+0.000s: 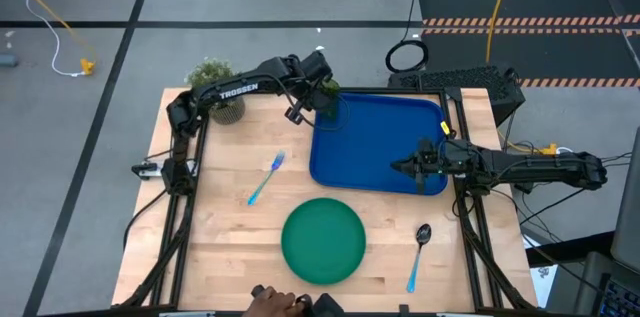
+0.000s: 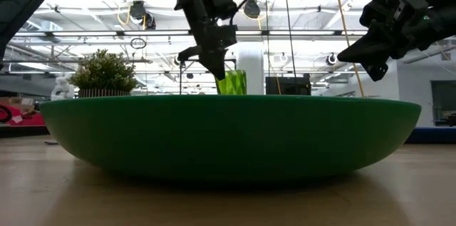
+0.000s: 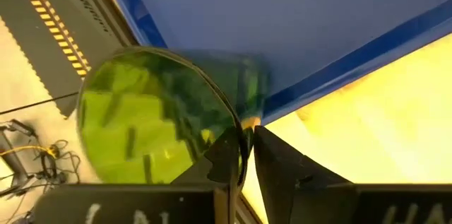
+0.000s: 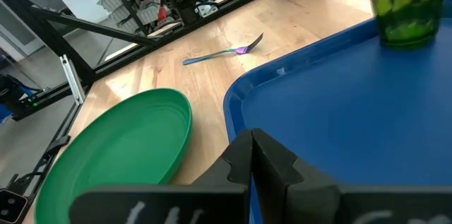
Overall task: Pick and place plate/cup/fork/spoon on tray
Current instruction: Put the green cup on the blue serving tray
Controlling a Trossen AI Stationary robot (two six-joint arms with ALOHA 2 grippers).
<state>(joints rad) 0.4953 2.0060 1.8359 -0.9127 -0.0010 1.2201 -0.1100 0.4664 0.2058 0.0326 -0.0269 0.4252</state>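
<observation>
1. High view: the left gripper (image 1: 322, 97) holds the cup (image 1: 328, 109) at the tray's (image 1: 380, 147) ten-o'clock corner; right gripper (image 1: 400, 166) hovers over its four-o'clock edge.
2. Low view: the cup (image 2: 231, 83) shows behind the plate (image 2: 228, 137).
3. Left wrist view: jaws clamped on the cup's (image 3: 159, 118) rim.
4. Right wrist view: jaws together; fork (image 4: 222, 52) on the table beyond the tray.

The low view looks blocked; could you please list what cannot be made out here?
- Low view: the plate hides most of the tray, fork, spoon and the base of the cup.
- Right wrist view: the picture's edge cuts off the cup's top.
- High view: the left gripper covers most of the cup.
</observation>
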